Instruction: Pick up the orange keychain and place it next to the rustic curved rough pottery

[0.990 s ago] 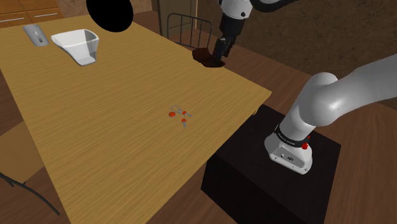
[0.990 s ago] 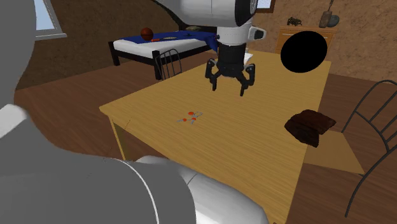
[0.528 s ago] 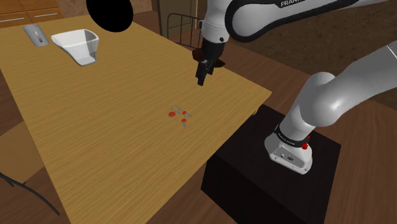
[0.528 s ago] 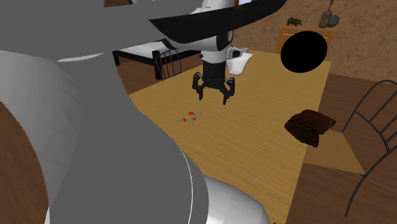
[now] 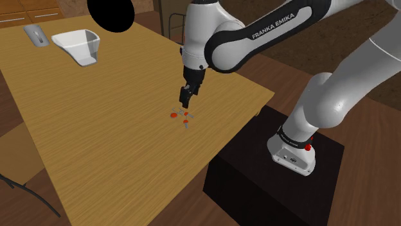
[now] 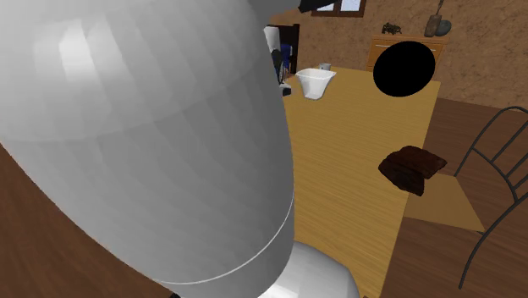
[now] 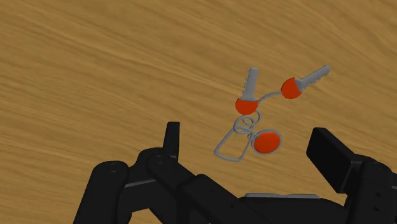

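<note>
**Shoulder view.** The arm (image 5: 257, 35) bends down over the bench (image 5: 96, 147) so that the fingers (image 5: 186, 98) hang just above the orange keychain (image 5: 182, 117). The keychain lies flat near the middle of the frame, close to the bench's right edge. The pose looks like a straight-down approach for a pinch. At the upper left stand a white container (image 5: 78, 46) and a small grey object (image 5: 36, 34), both well apart from the keychain. A black round area (image 5: 110, 13) sits at the top edge, and the stand (image 5: 270, 173) is at the lower right.

**Second exterior view.** The arm's pale shell covers the left half of the frame. The dark brown pottery (image 6: 412, 168) sits at the bench's right edge, beside a chair (image 6: 499, 152). Bare wood to its left probably leaves room to set the keychain down.

**Wrist view.** The fingers stand apart, holding nothing. The keychain has 3 orange-headed pieces on a thin grey ring and chain. It lies between the fingers and slightly ahead of them, untouched. It is thin and flat on the wood, so the fingers likely need to reach the surface before closing. Nothing else lies near it.
</note>
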You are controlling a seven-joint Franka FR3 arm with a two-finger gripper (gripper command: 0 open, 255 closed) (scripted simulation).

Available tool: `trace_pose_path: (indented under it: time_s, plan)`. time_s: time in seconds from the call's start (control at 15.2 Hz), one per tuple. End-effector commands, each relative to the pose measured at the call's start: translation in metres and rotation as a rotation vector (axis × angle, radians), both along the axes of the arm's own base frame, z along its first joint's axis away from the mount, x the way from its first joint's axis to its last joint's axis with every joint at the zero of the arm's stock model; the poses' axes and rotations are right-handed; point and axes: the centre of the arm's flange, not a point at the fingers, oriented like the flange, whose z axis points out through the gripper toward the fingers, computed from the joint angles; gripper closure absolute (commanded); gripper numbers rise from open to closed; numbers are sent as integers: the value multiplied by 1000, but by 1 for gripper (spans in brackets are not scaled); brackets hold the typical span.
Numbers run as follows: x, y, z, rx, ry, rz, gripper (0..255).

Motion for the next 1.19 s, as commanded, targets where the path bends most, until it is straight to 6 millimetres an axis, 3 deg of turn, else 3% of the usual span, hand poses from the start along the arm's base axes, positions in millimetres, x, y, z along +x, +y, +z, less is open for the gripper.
trace_pose_path:
  time_s: [0.0,0.53,1.06,1.12]
  plan:
    - [4,19,-18,2,5,14,0]
    - [7,24,-60,3,6,16,0]
    - [7,24,-60,2,6,16,0]
    - [7,24,-60,2,6,16,255]
